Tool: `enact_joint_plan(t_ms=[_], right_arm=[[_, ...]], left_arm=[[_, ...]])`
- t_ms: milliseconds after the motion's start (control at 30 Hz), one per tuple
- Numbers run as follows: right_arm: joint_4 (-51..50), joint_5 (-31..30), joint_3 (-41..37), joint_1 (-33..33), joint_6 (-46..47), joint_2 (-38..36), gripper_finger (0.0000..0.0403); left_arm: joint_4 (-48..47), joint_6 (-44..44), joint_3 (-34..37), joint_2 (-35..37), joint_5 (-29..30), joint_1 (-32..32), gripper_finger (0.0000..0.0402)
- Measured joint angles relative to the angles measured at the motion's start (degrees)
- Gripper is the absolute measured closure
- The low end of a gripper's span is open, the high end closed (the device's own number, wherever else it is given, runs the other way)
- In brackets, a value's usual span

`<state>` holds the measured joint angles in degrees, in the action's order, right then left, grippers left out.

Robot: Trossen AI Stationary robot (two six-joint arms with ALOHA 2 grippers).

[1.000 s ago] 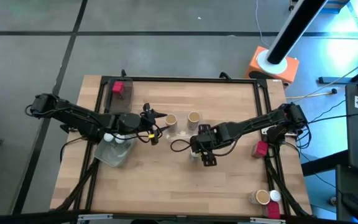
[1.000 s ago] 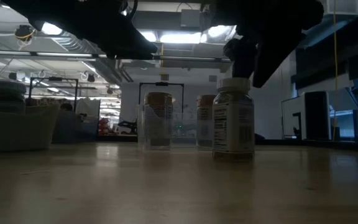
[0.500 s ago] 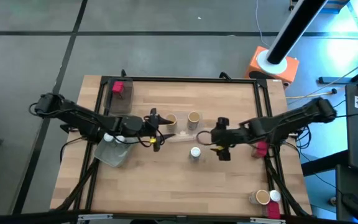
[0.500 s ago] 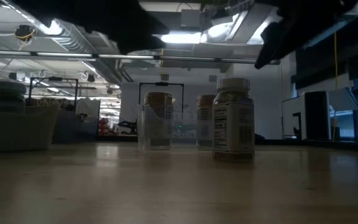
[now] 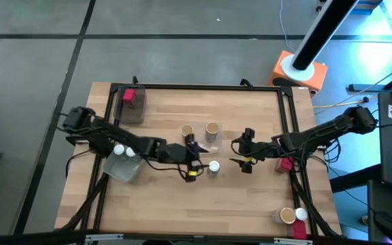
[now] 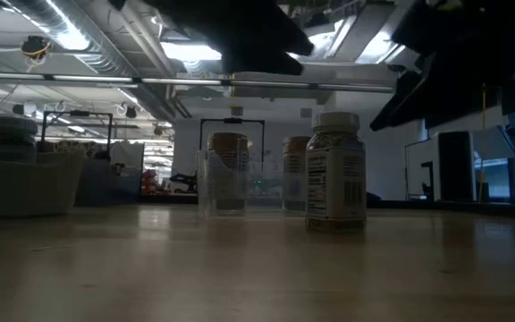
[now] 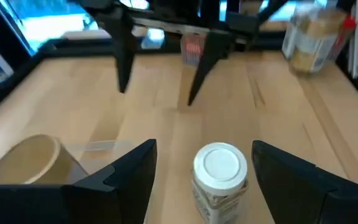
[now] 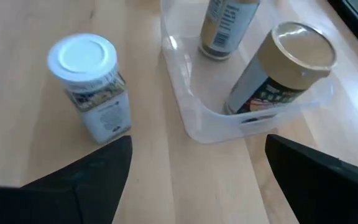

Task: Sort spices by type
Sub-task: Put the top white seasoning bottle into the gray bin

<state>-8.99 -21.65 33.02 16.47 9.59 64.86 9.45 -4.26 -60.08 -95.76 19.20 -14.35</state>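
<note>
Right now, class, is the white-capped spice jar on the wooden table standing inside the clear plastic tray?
No, the white-capped spice jar stands on the bare wooden table beside the clear plastic tray, which holds two tan-topped jars.

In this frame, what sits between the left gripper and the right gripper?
High view: the white-capped jar stands on the table between the left gripper and the right gripper, close beside the left one; otherwise bare wood. Both grippers are open, touching nothing.
</note>
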Motion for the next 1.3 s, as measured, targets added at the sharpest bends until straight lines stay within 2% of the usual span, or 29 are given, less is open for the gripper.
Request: enact_joint_plan(t_ms=[200,400,1000,1300], right_arm=[[1.8,-4.2,-2.0,0.0,0.0,0.0,0.0038],[1.7,-6.2,-2.1,0.0,0.3,0.0,0.0038],[1.5,-5.8,-2.1,0.0,0.6,0.0,0.0038],[1.6,-5.8,-2.1,0.0,0.7,1.9,0.0038]], left_arm=[[-16.7,-4.3,-13.5,-7.3,0.0,-0.9,0.0156],[-23.2,-8.1,-20.9,-11.2,0.6,-1.5,0.0156],[-20.7,-10.2,-21.5,-18.2,2.4,-0.4,0.0156],[-18.4,-9.0,-21.4,-18.5,1.9,-0.5,0.0156]])
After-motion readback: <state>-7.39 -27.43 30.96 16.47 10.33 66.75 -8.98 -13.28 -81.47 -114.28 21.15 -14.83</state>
